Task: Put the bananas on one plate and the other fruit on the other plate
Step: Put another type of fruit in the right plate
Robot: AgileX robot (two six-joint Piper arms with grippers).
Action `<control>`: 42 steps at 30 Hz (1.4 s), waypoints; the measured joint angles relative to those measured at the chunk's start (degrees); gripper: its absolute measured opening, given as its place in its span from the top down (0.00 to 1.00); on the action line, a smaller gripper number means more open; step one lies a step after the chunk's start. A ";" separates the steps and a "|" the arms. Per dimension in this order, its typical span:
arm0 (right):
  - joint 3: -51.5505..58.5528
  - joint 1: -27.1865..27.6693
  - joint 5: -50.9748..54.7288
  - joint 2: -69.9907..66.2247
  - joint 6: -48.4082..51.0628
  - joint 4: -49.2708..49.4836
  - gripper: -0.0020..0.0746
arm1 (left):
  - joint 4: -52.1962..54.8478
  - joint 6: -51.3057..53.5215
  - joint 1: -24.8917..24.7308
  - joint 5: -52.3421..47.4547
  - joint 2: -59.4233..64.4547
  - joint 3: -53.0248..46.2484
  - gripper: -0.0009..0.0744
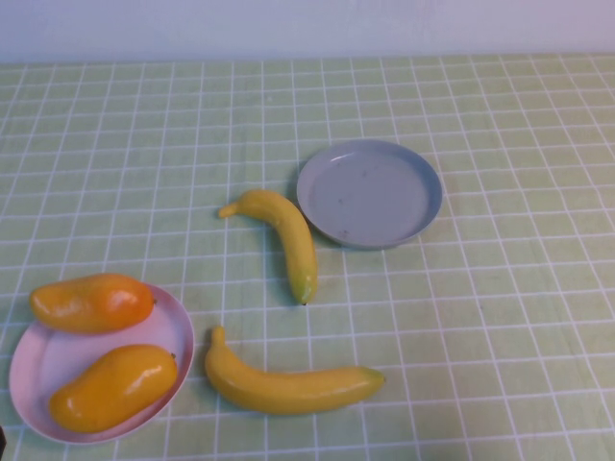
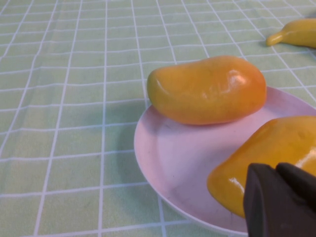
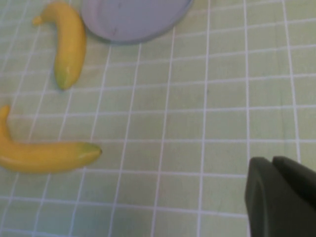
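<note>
Two orange-yellow mangoes (image 1: 92, 303) (image 1: 113, 386) lie on the pale pink plate (image 1: 171, 331) at the front left. One banana (image 1: 288, 235) lies on the cloth just left of the grey-blue plate (image 1: 369, 192), which holds nothing. The second banana (image 1: 288, 386) lies on the cloth at the front, right of the pink plate. My left gripper (image 2: 274, 169) is shut and holds nothing, in front of the pink plate, short of the near mango (image 2: 266, 158). My right gripper (image 3: 272, 161) is shut and holds nothing, over bare cloth, with both bananas (image 3: 69, 42) (image 3: 47, 155) some way off.
A green cloth with a white grid (image 1: 500, 317) covers the table. A pale wall (image 1: 307, 24) runs along the far edge. Neither arm shows in the high view.
</note>
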State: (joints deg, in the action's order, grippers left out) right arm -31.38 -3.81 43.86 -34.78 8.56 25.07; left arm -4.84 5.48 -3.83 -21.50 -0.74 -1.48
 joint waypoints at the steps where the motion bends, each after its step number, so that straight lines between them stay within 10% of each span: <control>1: -1.54 0.00 1.27 -2.97 1.74 0.00 0.99 | 0.00 0.00 0.00 0.00 0.00 0.00 0.99; 8: -8.92 -5.63 3.92 -19.32 10.69 1.49 0.99 | 0.00 0.00 0.00 0.00 0.00 0.00 0.99; 20: -25.72 -33.11 4.46 -41.74 25.43 -5.74 0.98 | 0.10 0.00 0.00 0.00 0.00 0.00 0.99; 31: -38.48 -43.05 5.80 -58.87 37.36 -6.46 0.47 | 0.10 0.00 0.00 0.00 0.00 0.00 0.99; 42: -47.10 -44.78 5.80 -72.02 40.62 -7.25 0.40 | 0.10 0.00 0.00 0.00 0.00 0.00 0.99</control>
State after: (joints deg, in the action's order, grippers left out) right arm -78.47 -48.59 49.66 -106.80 49.18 17.82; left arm -4.74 5.48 -3.83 -21.50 -0.74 -1.48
